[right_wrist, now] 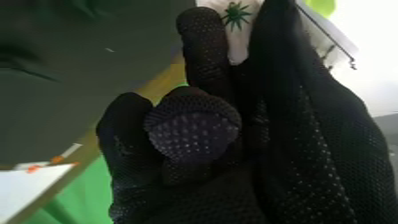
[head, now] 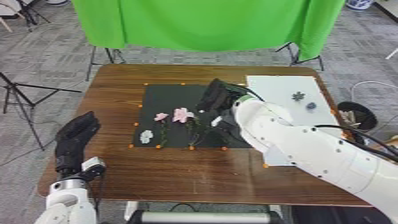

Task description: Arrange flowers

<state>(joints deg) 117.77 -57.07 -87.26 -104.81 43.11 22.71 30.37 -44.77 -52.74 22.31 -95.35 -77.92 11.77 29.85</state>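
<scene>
Brown wood table (head: 151, 172), slightly glossy; robot hand (right_wrist: 293, 165) textured black fabric.

So, two pink flowers (head: 182, 115) and at least one white flower (head: 147, 136) are lying on one dark mat (head: 162, 97), while two little dark pieces (head: 298, 95) are chilling on one white sheet (head: 271, 86), folks.

Right arm (head: 302, 145): white shell, small dark spots, black cable (head: 332, 126). Left arm (head: 73, 204): white. Left robot hand (head: 76, 134) and right robot hand (head: 215, 97): black fabric gloves, the latter finely meshed, pale-dotted.
</scene>
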